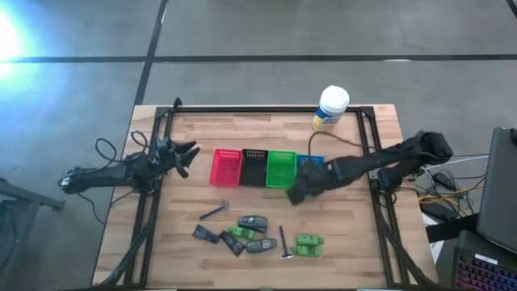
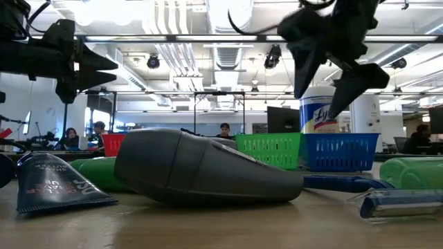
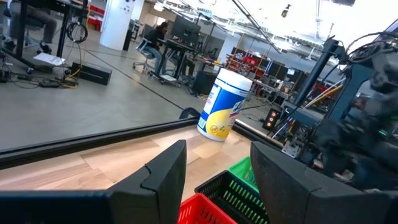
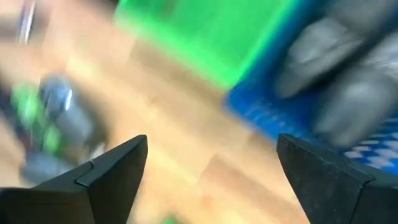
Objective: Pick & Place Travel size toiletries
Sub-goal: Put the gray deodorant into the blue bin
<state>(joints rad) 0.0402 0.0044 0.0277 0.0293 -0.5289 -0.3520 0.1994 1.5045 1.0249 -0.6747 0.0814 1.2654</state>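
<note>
Several toiletries lie on the near half of the table: grey oval bottles [image 1: 252,221] [image 1: 261,245], green packets [image 1: 309,245], black tubes [image 1: 203,234] and two dark T-shaped sticks [image 1: 214,212] [image 1: 284,242]. In the low view one grey bottle [image 2: 208,169] lies in front, a black tube [image 2: 52,181] beside it. Grey bottles [image 4: 336,68] lie in the blue tray [image 4: 280,118]. My right gripper [image 1: 296,194] [image 4: 211,155] hovers open and empty over the near edge of the blue and green trays. My left gripper [image 1: 190,153] [image 3: 217,162] waits open, left of the red tray.
Four trays stand in a row across the table's middle: red [image 1: 226,167], black [image 1: 254,167], green [image 1: 281,168], blue [image 1: 311,164]. A white canister with a yellow label [image 1: 331,107] stands at the far edge. Bare wood lies between the trays and the toiletries.
</note>
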